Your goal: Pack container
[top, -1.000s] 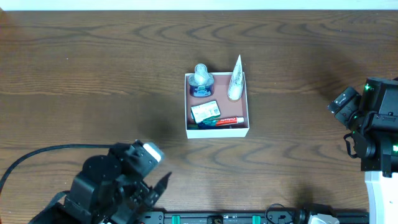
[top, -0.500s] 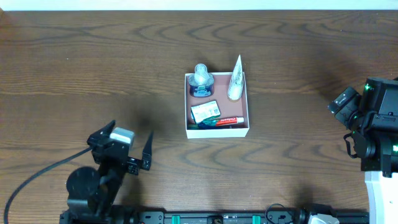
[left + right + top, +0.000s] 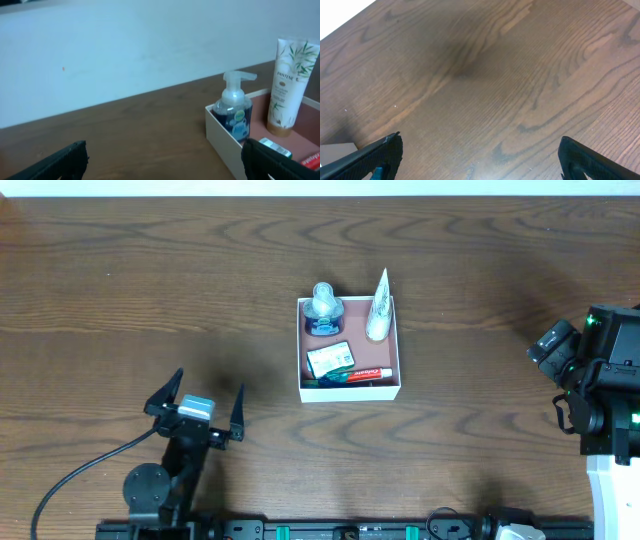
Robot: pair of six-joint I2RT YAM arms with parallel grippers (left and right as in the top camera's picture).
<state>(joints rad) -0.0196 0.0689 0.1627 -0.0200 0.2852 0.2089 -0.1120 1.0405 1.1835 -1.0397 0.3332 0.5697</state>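
Squarely set, the box [image 3: 349,392] holds a pump bottle [image 3: 324,308], tube [image 3: 378,310], toothpaste [image 3: 355,375], maybe a soap packet [image 3: 330,358]; left gripper [image 3: 211,383] and right gripper [image 3: 480,160] gape empty.

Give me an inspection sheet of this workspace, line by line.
Surface: dark wood-grain table.
Job's things: container at centre. It holds a blue pump bottle and a white tube upright at the back, with a small packet and a red tube lying at the front.
Clutter: nothing seen outside the container.
Grippers: left gripper near the front edge, jaws open, empty. Right gripper over bare table, jaws open, empty.
Cables: black cable trailing from the left arm towards the front left edge.
Surroundings: pale wall behind the table.
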